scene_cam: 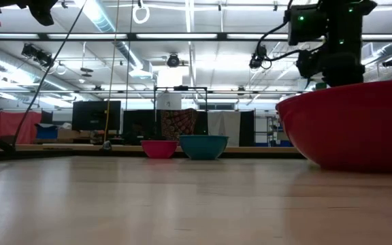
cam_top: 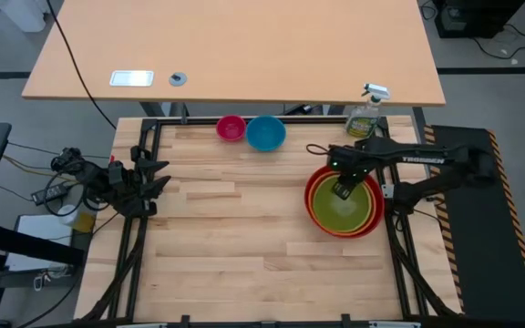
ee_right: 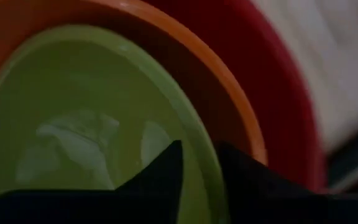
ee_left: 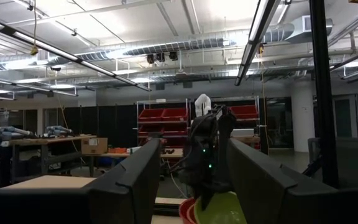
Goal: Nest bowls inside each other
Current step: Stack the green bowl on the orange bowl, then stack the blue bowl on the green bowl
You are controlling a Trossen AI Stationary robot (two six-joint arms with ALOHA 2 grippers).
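At the table's right, a red bowl (cam_top: 309,193) holds an orange bowl (ee_right: 185,56), and a lime green bowl (cam_top: 349,211) sits inside that. My right gripper (ee_right: 199,147) points down over the stack's far side and is open. One finger is inside the green bowl's rim (ee_right: 199,186) and one outside it, with a gap showing. A pink bowl (cam_top: 231,128) and a blue bowl (cam_top: 265,132) stand side by side on their bases at the far edge. My left gripper (cam_top: 158,178) waits open at the left edge, above the table.
A green spray bottle (cam_top: 365,114) stands at the far right corner, just behind the stack. The wooden tabletop (cam_top: 244,237) stretches bare between the stack and the left arm. A larger desk (cam_top: 244,46) lies beyond the far edge.
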